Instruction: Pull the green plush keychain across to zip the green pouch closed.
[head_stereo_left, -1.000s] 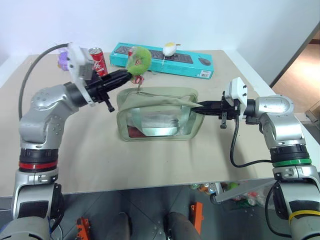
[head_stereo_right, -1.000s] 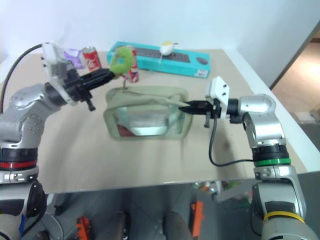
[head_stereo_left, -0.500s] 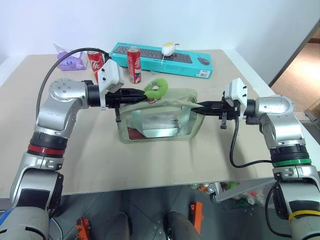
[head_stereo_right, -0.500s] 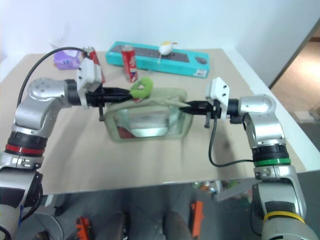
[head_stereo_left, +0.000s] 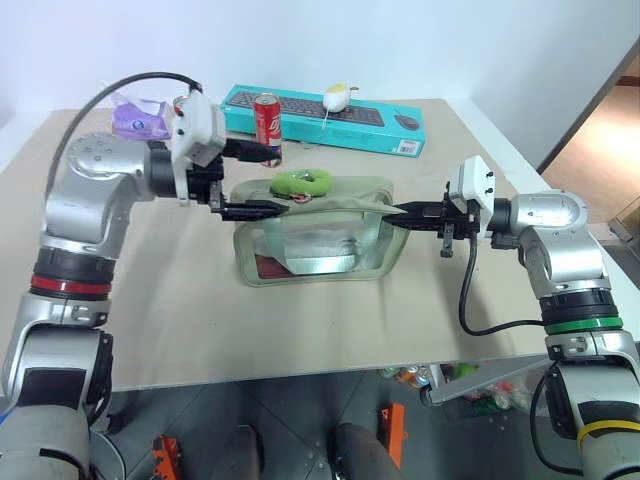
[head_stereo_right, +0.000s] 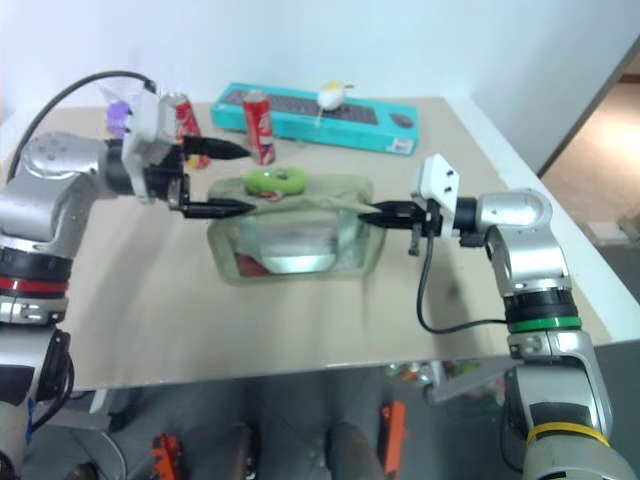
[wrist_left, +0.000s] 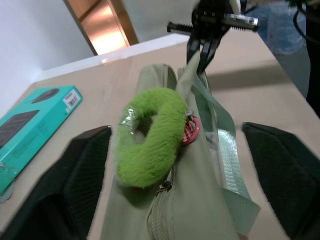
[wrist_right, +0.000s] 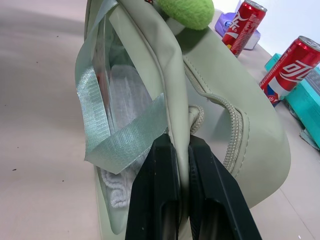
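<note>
Boxy sage pouch (head_stereo_left: 315, 232) lies crosswise; right gripper (head_stereo_left: 402, 212) pinches its end, left gripper (head_stereo_left: 268, 182) gapes by the fuzzy keychain (head_stereo_left: 303, 183).

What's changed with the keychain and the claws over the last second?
The left claw carried the green plush keychain down onto the green pouch, then opened and let go. The right claw stayed shut on the pouch's end.
</note>
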